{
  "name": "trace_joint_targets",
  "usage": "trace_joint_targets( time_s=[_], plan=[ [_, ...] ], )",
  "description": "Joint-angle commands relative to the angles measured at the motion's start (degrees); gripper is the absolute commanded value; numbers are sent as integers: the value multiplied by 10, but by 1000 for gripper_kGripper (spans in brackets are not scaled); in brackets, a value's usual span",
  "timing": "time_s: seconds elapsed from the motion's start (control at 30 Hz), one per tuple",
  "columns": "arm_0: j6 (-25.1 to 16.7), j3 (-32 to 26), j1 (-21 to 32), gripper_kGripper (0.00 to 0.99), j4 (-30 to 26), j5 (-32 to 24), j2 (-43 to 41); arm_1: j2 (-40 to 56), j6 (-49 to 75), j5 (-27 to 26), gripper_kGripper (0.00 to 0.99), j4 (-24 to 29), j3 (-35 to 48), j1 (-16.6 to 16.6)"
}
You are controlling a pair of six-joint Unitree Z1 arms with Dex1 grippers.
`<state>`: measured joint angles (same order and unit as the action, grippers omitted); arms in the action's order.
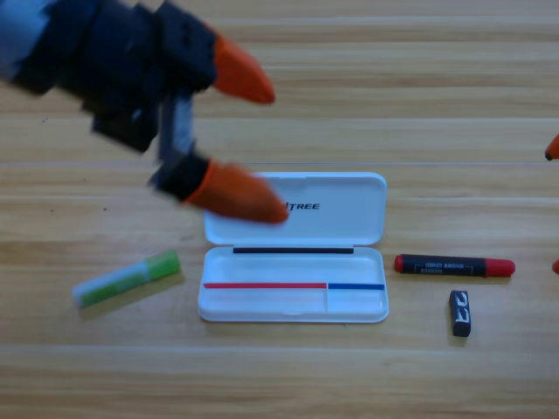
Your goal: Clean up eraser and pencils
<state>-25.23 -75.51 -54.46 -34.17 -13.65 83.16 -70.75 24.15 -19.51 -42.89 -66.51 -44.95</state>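
Your left gripper [262, 144] hangs with its jaws spread wide above the open white case's [294, 305] lid, nothing between them. Your right gripper [553, 148] waits at the table's [393, 70] right edge; its jaws can't be judged. The green pencil [127, 278] lies left of the case, the black-and-red pencil [454, 265] right of it, the eraser [460, 312] just below that pencil.

The worktop [419, 122] is pale wood with long grain lines and a dull sheen. The open case [293, 298] looks like smooth, glossy white plastic. The green pencil [127, 278] has a translucent whitish end. The black-and-red pencil [454, 265] looks smooth and slightly shiny; the eraser [460, 312] is matt black. The left gripper [249, 140] has smooth orange jaws.
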Motion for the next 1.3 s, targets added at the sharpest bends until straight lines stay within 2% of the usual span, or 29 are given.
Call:
trace_joint_targets(
  time_s=[0.03, 0.13, 0.3, 0.5, 0.63, 0.77, 0.87, 0.93, 1.03, 1.17, 1.23, 1.3],
  plan=[
    [-4, 79, -36, 976, 38, -68, -92, -16, 2, 0, 973, 4, 17, -13],
    [7, 78, -36, 962, 35, -40, -79, -16, 2, 0, 973, 5, 17, -13],
    [-14, 90, -36, 965, 19, -15, -63, -5, -8, 2, 973, 8, 21, -13],
    [-23, 63, -34, 973, -6, 26, -23, -8, -34, 32, 986, 11, 24, -4],
    [-36, 62, -36, 979, -12, 38, -22, -25, -67, 105, 986, 20, 29, 0],
    [-44, 60, -36, 983, -19, 64, -23, -29, -117, 142, 986, 33, 35, 29],
    [-44, 51, -36, 983, -26, 86, -18, -72, -182, 177, 986, 36, 26, 35],
    [-59, 33, -34, 983, -53, 91, -14, -104, -234, 177, 986, 39, 24, 35],
    [-76, -27, -34, 983, -114, 113, 8, -152, -305, 180, 985, 19, 5, 40],
    [-90, -108, -29, 983, -194, 192, 33, -213, -327, 166, 982, 14, 9, 40],
    [-104, -144, -10, 983, -235, 212, 50, -247, -337, 175, 983, 13, 6, 40],
    [-128, -172, 15, 983, -275, 217, 73, -275, -408, 192, 988, 9, 2, 40]
  ],
)
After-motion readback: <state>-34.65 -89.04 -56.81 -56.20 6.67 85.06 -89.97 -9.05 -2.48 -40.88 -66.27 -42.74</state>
